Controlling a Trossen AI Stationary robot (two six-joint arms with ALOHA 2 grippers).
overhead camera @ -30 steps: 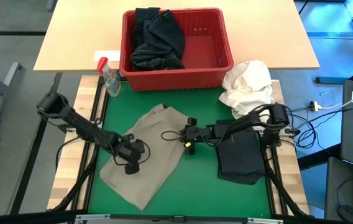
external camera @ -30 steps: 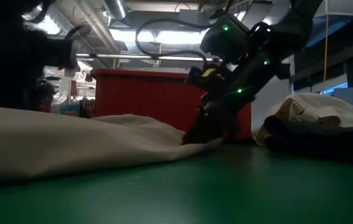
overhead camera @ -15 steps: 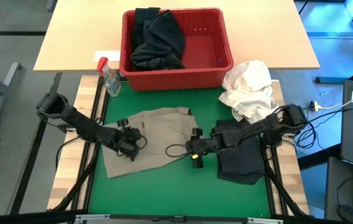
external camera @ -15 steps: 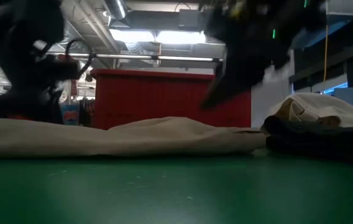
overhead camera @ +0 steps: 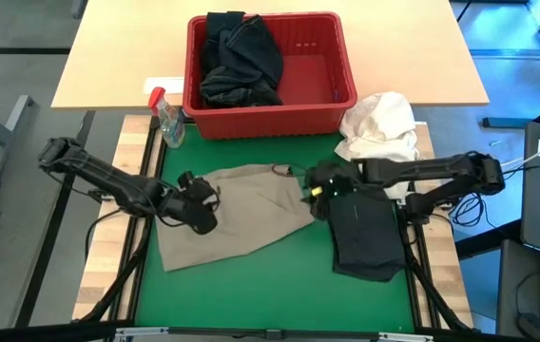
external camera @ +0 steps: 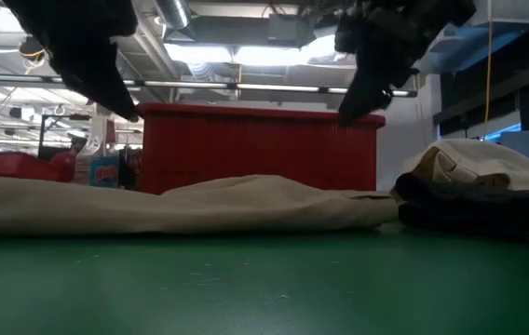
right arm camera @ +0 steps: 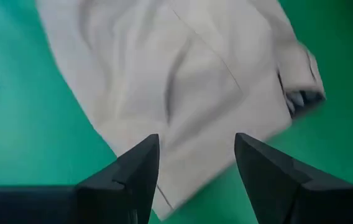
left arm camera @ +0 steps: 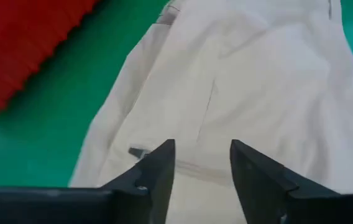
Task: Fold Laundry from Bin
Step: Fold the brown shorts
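- Khaki garment (overhead camera: 237,214) now lies flat on the green mat (overhead camera: 270,294) as a wide folded band, between the two grippers and in front of the red bin (overhead camera: 270,114); a second ago it lay as a long diagonal sheet, so it has just been turned.
- Black laundry (overhead camera: 240,59) sits heaped in the bin's left half, not yet taken out.
- A dark folded garment (overhead camera: 370,237) rests on the mat just right of the khaki one, touching its right edge in the low view.
- Left gripper (overhead camera: 199,201) hangs over the khaki's left end, fingers (left arm camera: 158,171) parted and holding nothing; it has just let go.
- Right gripper (overhead camera: 319,186) has lifted off and hovers above the khaki's right end, fingers (right arm camera: 133,171) apart, empty.
- Judgement: with both claws released, this turning looks finished; another fold or smoothing of the khaki piece likely comes next.
- White cloth (overhead camera: 379,133) and a spray bottle (overhead camera: 167,119) sit at the mat's far edge, untouched.
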